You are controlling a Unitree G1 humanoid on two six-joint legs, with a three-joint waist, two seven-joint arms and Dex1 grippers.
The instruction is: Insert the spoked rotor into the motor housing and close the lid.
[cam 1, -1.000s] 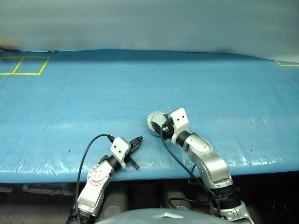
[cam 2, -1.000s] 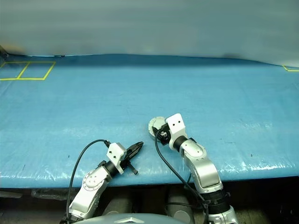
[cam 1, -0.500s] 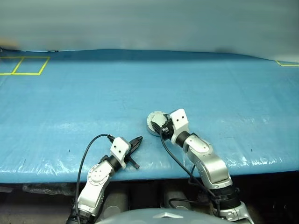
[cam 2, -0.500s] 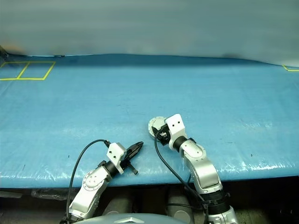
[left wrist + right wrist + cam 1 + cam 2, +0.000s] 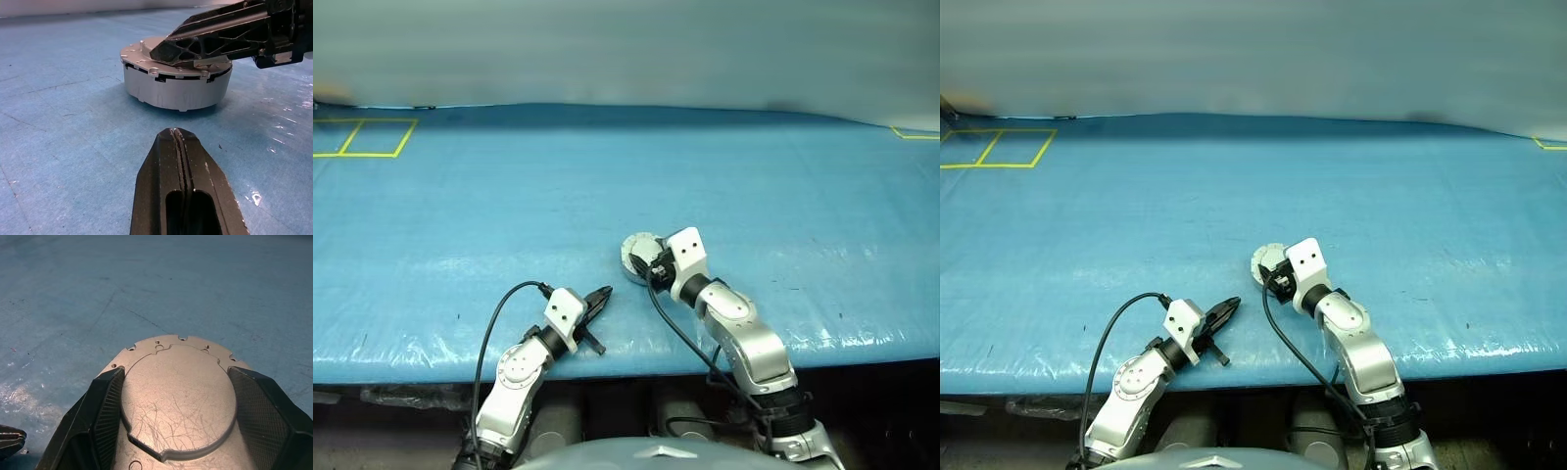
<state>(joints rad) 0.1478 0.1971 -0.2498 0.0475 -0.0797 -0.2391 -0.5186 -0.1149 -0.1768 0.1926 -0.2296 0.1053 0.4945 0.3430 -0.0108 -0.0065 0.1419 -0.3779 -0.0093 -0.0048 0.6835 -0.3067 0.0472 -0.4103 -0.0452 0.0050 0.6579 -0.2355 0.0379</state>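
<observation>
Two grippers are seen low over the blue desk, near its front edge. The housing stands upright on the desk, just ahead of the right gripper and forward and to the right of the left gripper. The lid lies flat on top of the housing, so the cup appears closed; the rotor cannot be seen, and whether it sits inside cannot be told.

The right gripper is held wide, its two fingers set one on either side of the lid's raised centre, over the rim. From the left wrist view one finger is seen lying across the lid's top. Whether the pads press on the lid or merely straddle it cannot be told; nothing is lifted.

The left gripper is fully shut, with nothing between its fingers, and it points roughly level toward the housing, with bare desk between its tips and the wall of the cup.

The relation that matters is that the housing lies directly along the right gripper's line, between its fingers, while the left is near but apart from it. The right arm is therefore judged the nearer and better placed for any final pressing or checking of the lid. The housing, being round, offers no long axis to align with.
</observation>
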